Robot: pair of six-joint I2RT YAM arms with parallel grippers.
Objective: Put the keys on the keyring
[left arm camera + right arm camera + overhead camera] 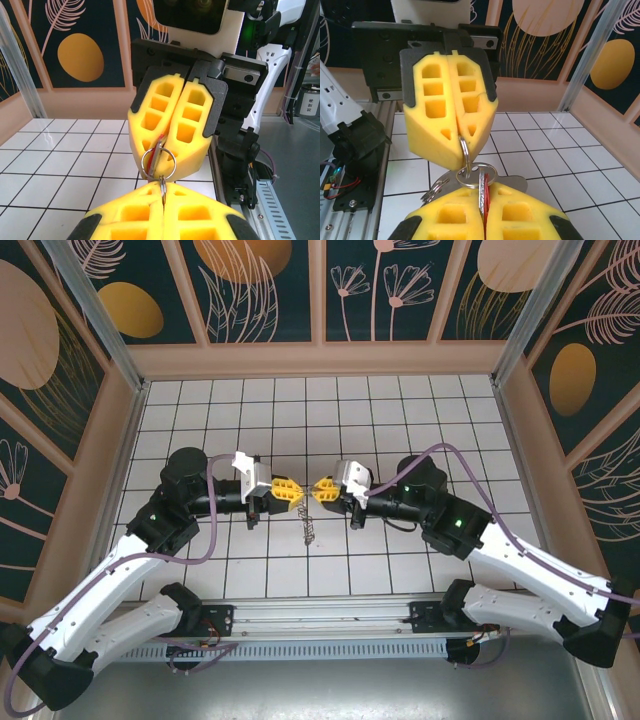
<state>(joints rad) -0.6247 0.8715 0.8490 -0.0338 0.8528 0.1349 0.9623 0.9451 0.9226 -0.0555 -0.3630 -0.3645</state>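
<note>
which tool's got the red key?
The right tool: the red key sits clamped between its pads. The left tool pinches a silver ring instead.

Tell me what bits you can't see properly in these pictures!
- The key: right wrist view, squeezed inside the right tool; just a red sliver and the blade's edge show.
- The keyring: left wrist view, its rings overlap in front of the left tool, so I cannot tell whether the key is threaded on.
- The dangling piece: top view, too small to make out.
</note>
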